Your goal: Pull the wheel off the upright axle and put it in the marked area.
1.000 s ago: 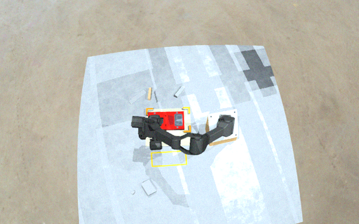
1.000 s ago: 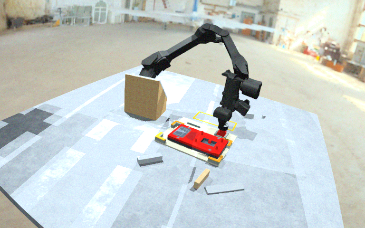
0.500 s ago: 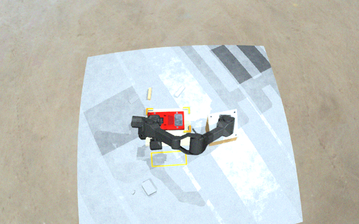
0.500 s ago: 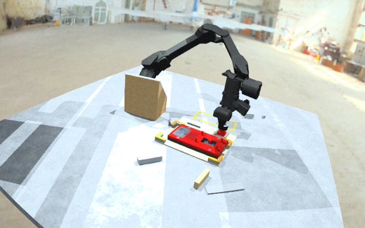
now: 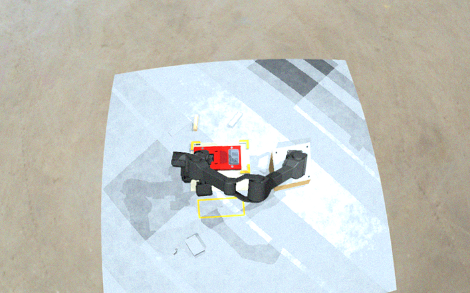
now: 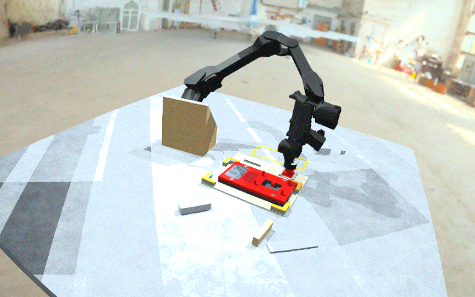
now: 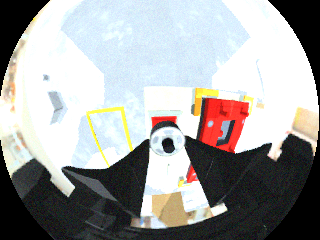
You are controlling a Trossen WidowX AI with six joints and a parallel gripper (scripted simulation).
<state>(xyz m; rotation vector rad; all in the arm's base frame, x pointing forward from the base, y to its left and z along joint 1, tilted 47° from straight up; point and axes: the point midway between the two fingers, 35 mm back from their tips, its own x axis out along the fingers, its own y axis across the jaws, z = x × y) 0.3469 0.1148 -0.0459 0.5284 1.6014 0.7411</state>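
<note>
The wheel (image 7: 167,135), a small pale round part with a dark centre, sits on the upright axle on a small separate red block beside the red board (image 5: 221,156) (image 6: 255,180) (image 7: 223,130). My gripper (image 6: 289,164) (image 7: 166,140) points straight down over it and is shut on the wheel, low above the small block. In the top view the wrist hides the wheel. The marked area, a yellow outlined rectangle (image 5: 220,216) (image 6: 266,146) (image 7: 107,110), lies on the table just beside the board, with nothing inside it.
The arm's base stands on a brown wedge block (image 6: 185,125) (image 5: 290,185). A grey block (image 6: 194,208) (image 5: 235,119), a small wooden block (image 6: 262,232) (image 5: 195,122) and a thin flat plate (image 6: 292,249) (image 5: 195,244) lie loose on the table.
</note>
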